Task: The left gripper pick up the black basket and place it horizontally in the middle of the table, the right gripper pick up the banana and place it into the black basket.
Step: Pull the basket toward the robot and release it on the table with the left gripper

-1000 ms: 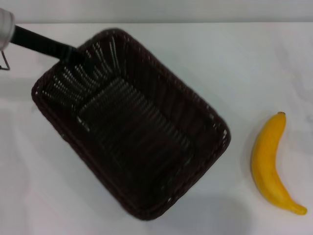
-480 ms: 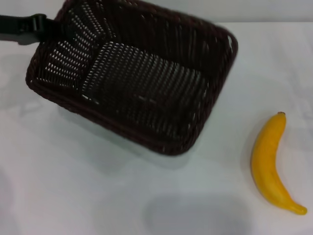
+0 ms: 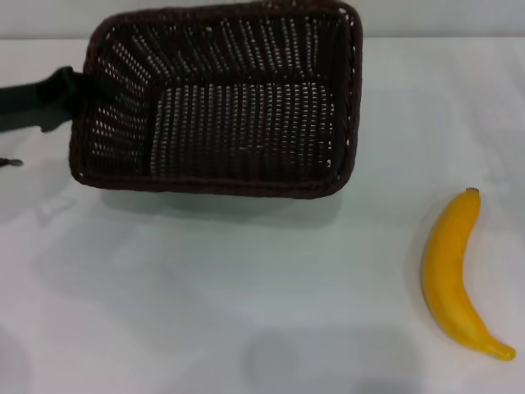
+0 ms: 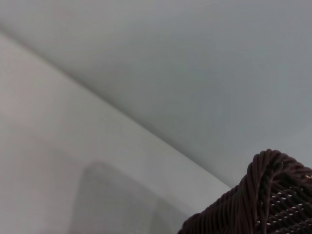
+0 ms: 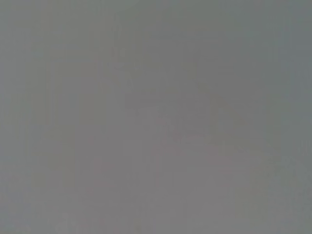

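Found the left gripper [image 3: 72,97] at the far left of the table [image 3: 246,295], reaching in from the left edge of the head view. Noted its jaws closed on the short left end of the basket [image 3: 246,49], clamped at the braided rim there, one finger seemingly inside the wall and one outside. Could not make out the fingertips themselves against the dark weave.

Found the basket at the far side of the table, left of centre, long sides running left to right and open side up. Saw it empty, with the slatted weave letting light through the walls and floor. Noted a soft shadow on the table along its near side and beneath it, with the near wall apparently raised clear of the tabletop. Could not tell whether the far side touched the table.

Caught only one braided corner of the basket [image 4: 263,195] in the left wrist view, against plain pale background.

Found the banana [image 3: 445,275] lying flat near the right edge of the table, well apart from the basket, stem tip pointing far and curve bulging left.

Saw nothing of the right gripper in any view, only flat grey in the right wrist view.
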